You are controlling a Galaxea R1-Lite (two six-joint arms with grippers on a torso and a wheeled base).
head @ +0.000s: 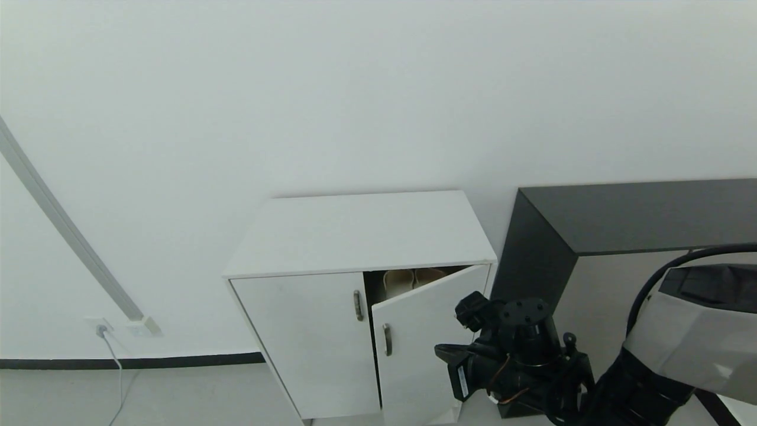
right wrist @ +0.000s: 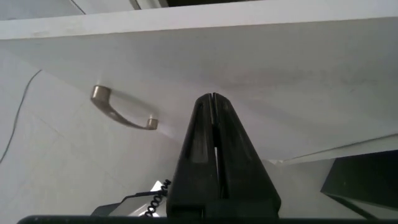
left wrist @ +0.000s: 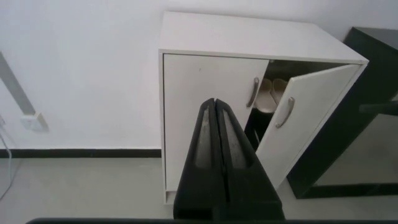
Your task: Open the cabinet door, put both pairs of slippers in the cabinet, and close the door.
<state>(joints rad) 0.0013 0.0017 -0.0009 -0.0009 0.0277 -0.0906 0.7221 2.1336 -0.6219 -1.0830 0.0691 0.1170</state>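
Note:
The white cabinet (head: pixel 361 234) stands against the wall with its left door (head: pixel 304 343) shut and its right door (head: pixel 414 343) partly ajar. Beige slippers (head: pixel 408 279) show inside through the gap, also the slippers (left wrist: pixel 273 93) in the left wrist view. My right gripper (right wrist: pixel 214 98) is shut, with its tip in front of the outer face of the right door (right wrist: pixel 261 74), off to the right of the metal handle (right wrist: pixel 123 112). In the head view the right gripper (head: pixel 443 352) sits low at that door's front. My left gripper (left wrist: pixel 216 102) is shut and empty, held back in front of the cabinet (left wrist: pixel 249 37).
A dark desk (head: pixel 621 216) stands close to the cabinet's right side, next to the open door's swing. A wall socket with a cable (head: pixel 99 328) is at the lower left, under a slanted grey conduit (head: pixel 65 228). Bare floor (left wrist: pixel 81 186) lies before the cabinet.

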